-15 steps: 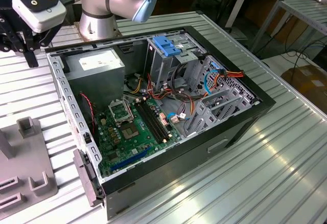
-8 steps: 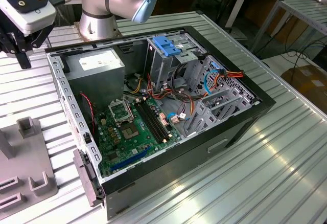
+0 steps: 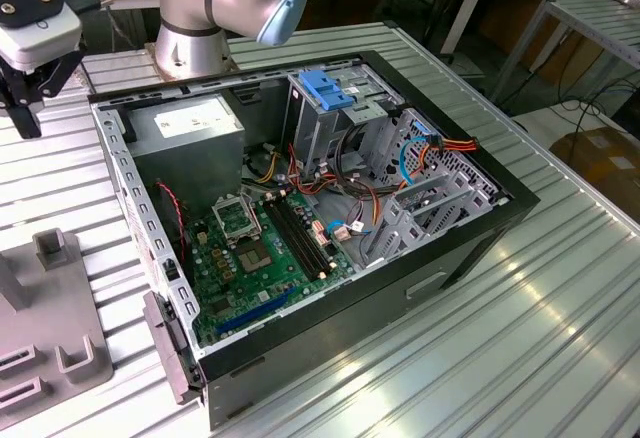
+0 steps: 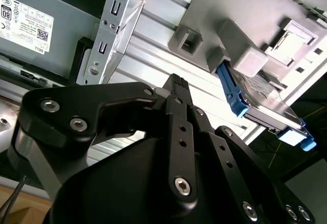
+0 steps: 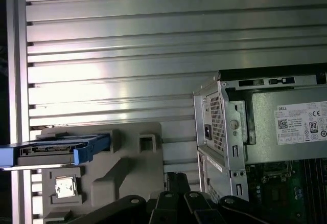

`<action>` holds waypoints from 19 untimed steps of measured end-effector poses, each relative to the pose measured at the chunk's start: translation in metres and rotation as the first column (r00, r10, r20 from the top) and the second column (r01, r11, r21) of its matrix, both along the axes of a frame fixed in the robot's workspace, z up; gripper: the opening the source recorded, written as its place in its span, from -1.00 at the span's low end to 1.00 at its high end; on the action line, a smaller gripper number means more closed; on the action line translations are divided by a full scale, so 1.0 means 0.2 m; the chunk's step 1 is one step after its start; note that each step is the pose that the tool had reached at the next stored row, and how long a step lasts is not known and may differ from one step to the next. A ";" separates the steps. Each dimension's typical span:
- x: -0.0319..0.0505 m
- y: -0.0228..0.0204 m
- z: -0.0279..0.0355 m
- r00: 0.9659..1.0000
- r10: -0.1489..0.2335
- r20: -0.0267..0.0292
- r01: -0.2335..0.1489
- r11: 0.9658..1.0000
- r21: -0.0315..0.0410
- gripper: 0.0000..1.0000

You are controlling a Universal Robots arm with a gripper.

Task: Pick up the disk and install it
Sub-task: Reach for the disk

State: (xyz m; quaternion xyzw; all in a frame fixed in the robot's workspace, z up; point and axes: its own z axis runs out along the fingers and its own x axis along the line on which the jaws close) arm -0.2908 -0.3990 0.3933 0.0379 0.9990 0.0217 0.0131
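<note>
The disk (image 5: 51, 150) stands on its edge in a slot of a grey holder block (image 5: 127, 173), its blue side rails showing. In the second wrist view the disk (image 4: 265, 106) sits beyond my fingertips, off to one side. My gripper (image 4: 176, 83) hovers above the ribbed table between the holder and the computer case, apart from the disk, and its black fingers (image 5: 176, 183) are shut together with nothing between them. In the exterior view my gripper (image 3: 25, 118) hangs at the far left, beside the case's rear corner.
The open computer case (image 3: 480, 228) lies on the ribbed metal table (image 3: 520, 358), with the grey power supply box (image 3: 190, 123), the motherboard (image 3: 260, 248) and a metal drive cage with a blue latch (image 3: 330, 88). The grey holder block (image 3: 50, 338) is at the exterior view's lower left.
</note>
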 end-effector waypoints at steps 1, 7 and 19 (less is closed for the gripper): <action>-0.006 0.000 0.000 1.000 0.000 0.000 0.000 1.000 0.000 -0.80; -0.058 0.000 0.000 1.000 0.000 0.000 0.000 1.000 0.000 -0.80; -0.158 0.000 0.000 1.000 0.000 0.000 0.000 1.000 0.000 -0.80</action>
